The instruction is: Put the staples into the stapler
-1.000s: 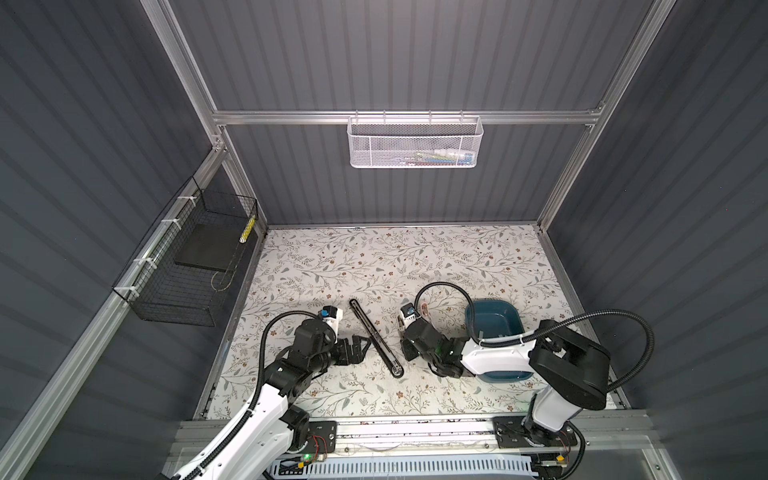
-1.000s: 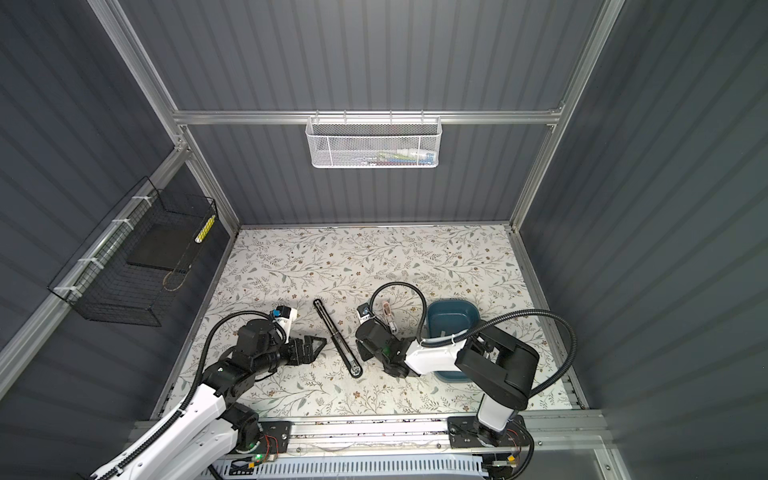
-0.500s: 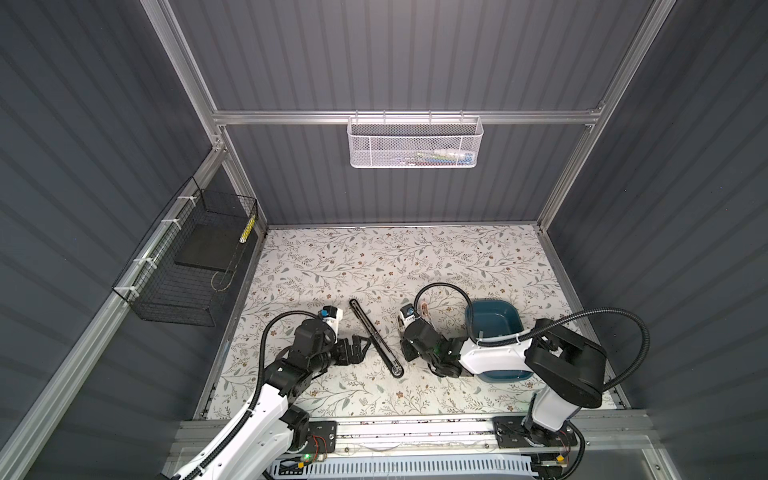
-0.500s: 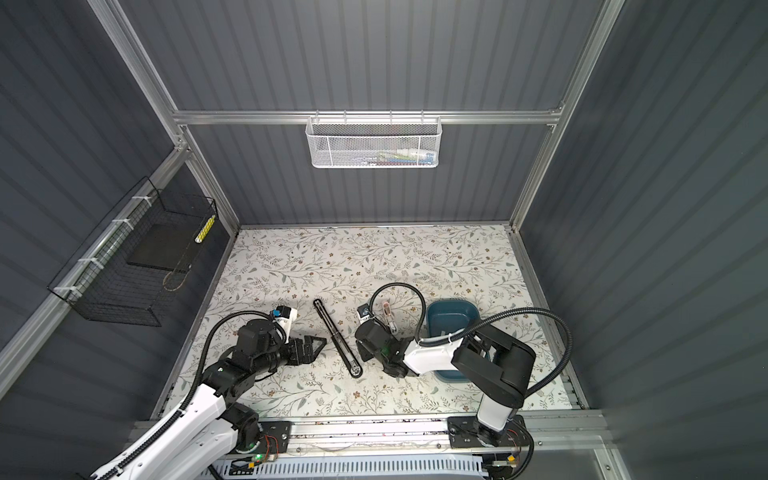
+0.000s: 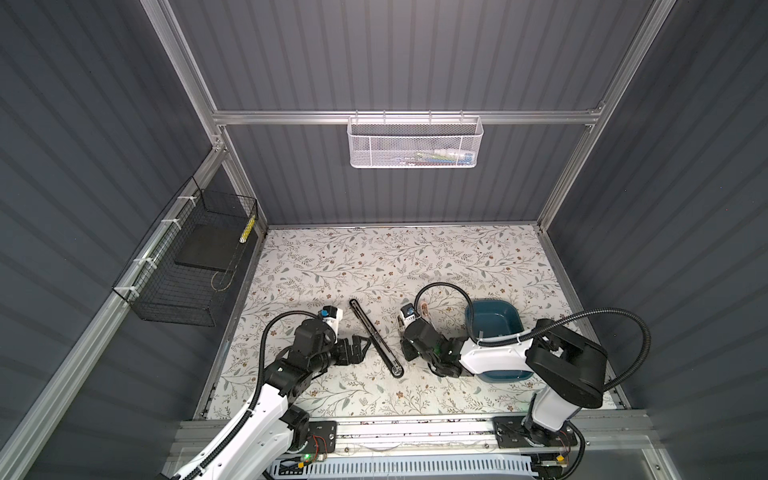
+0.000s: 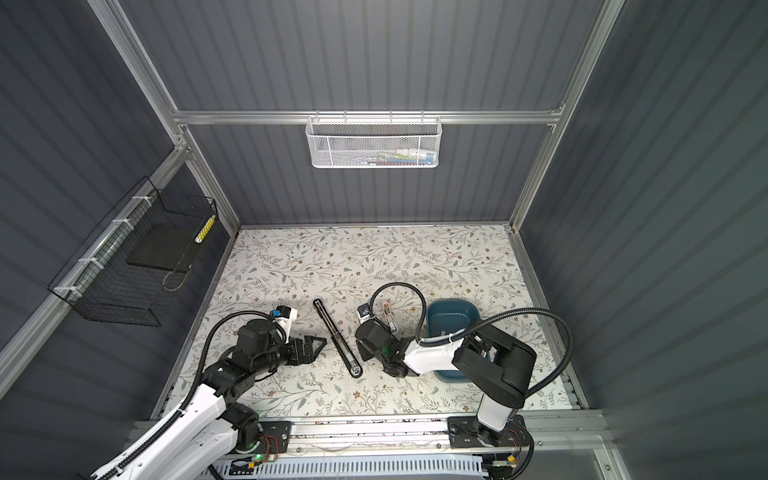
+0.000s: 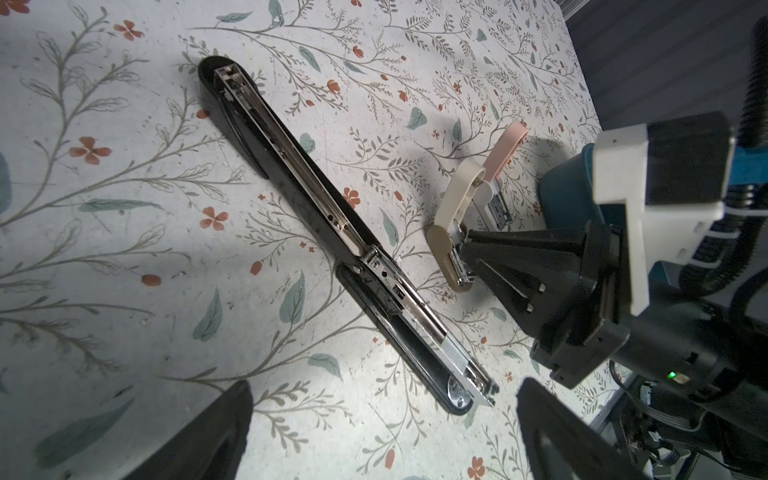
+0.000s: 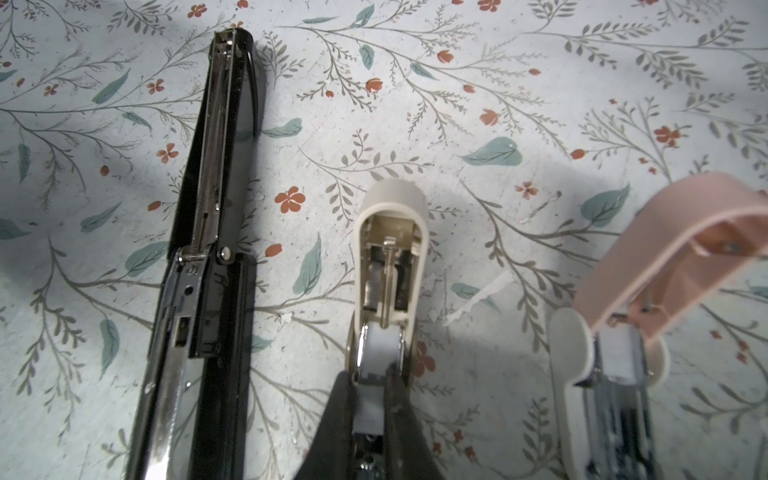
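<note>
Right claw (image 8: 372, 376) narrow, pinching staples (image 8: 375, 347) inside cream stapler (image 8: 392, 208), lower centre; left claw (image 5: 363, 345) wide, lower left.

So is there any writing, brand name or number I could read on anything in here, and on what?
Nothing here reads clearly.
On the black stapler, marks near its hinge: too blurred.
Coloured items in the white mesh basket: print too small.
Yellow strip in the black wire basket: markings too small.
</note>
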Robot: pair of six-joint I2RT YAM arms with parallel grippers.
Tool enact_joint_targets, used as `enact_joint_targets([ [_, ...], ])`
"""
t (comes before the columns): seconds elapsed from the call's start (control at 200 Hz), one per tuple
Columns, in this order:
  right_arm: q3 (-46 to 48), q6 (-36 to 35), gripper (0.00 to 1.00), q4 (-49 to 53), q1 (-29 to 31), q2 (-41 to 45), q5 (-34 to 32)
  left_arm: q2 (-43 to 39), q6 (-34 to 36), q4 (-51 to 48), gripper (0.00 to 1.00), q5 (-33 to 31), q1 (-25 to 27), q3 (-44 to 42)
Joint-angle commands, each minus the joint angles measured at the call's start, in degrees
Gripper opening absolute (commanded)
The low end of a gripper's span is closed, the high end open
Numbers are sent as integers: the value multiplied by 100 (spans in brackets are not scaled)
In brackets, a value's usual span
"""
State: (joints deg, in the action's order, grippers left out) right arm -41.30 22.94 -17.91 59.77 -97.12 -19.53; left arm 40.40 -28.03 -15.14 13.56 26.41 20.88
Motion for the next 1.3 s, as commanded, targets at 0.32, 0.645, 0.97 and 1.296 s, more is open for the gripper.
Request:
enact_joint_targets([
  [0.32,17,53,10,104,-18,125,-163,0,114,12,99,38,-23,-30],
  [0.645,104,53,10,78,-27,239,-175,-3,112,17,99,36,-22,-31],
  [0.97,88,67,10,69,-27,143,-88,-4,111,11,99,40,-22,-33],
  [1.296,131,112,10,-11,-70,66,-34,-1,110,5,100,32,-27,-34],
])
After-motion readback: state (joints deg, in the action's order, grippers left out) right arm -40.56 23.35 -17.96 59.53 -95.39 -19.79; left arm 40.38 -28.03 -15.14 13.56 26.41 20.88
